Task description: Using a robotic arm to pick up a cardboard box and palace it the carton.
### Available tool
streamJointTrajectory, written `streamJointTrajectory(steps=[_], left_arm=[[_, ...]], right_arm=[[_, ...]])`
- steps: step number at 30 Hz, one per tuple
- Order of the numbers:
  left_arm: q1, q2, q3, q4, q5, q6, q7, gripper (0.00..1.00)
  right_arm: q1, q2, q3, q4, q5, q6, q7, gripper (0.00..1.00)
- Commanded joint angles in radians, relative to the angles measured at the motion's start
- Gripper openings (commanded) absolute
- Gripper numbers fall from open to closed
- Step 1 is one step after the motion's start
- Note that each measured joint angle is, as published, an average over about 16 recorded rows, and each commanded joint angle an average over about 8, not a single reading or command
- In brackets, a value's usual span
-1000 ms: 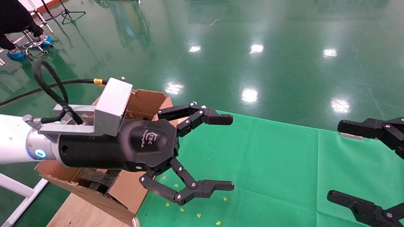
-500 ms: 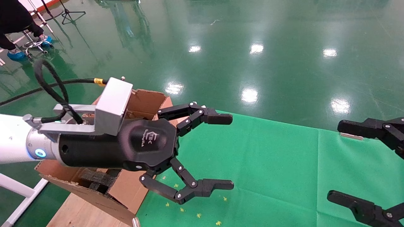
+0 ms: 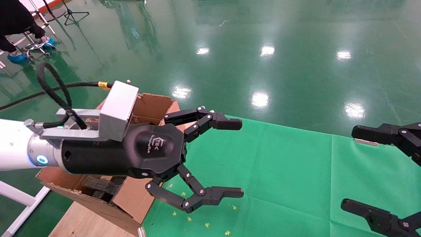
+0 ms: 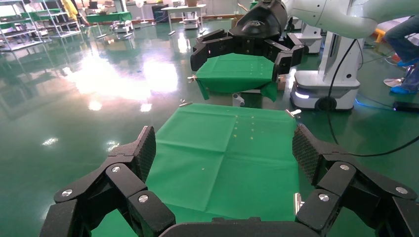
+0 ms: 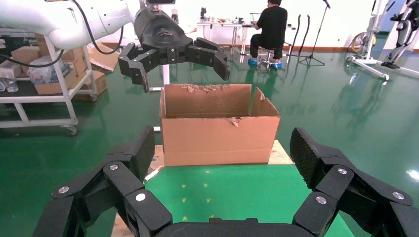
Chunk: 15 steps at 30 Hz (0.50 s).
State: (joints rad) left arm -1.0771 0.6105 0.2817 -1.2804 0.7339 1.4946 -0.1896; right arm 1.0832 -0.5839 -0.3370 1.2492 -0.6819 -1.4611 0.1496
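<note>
Bench [image 3: 279, 184]: draped in green cloth [image 3: 296, 164], creased, flecked with small yellow specks near the front; bare wooden board [image 3: 82, 220] at the robot's left end.

Left gripper [image 3: 238, 158]: black, on the robotic arm [image 3: 13, 148] with silver wrist and blue light, grey camera block on top; hovering above the cloth beside the carton, jaws spread wide, holding nothing.

Right gripper [image 3: 353, 168]: black, at the right edge above the cloth, jaws wide apart, empty.

Carton [image 5: 220, 126]: large brown corrugated, standing upright on the board at the left end, flaps up with torn edges, black foam [image 3: 102, 187] inside.

Cardboard box: the brown carton, visible in the head and right wrist views.

Room: glossy green floor [image 3: 263, 49] with lamp reflections; seated person in black [image 5: 269, 29] at a far desk; tripods and carts beyond.
</note>
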Motion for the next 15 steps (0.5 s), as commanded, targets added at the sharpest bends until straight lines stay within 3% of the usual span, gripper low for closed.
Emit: streamJointTrajectory(steps=[1,15], left_arm=[[0.0,0.0,0.0,0.0,0.0,0.0,0.0,1.0],[0.0,0.0,0.0,0.0,0.001,0.0,0.0,1.0]], right_arm=[[0.0,0.0,0.0,0.0,0.0,0.0,0.0,1.0],[0.0,0.0,0.0,0.0,0.0,0.0,0.0,1.0]])
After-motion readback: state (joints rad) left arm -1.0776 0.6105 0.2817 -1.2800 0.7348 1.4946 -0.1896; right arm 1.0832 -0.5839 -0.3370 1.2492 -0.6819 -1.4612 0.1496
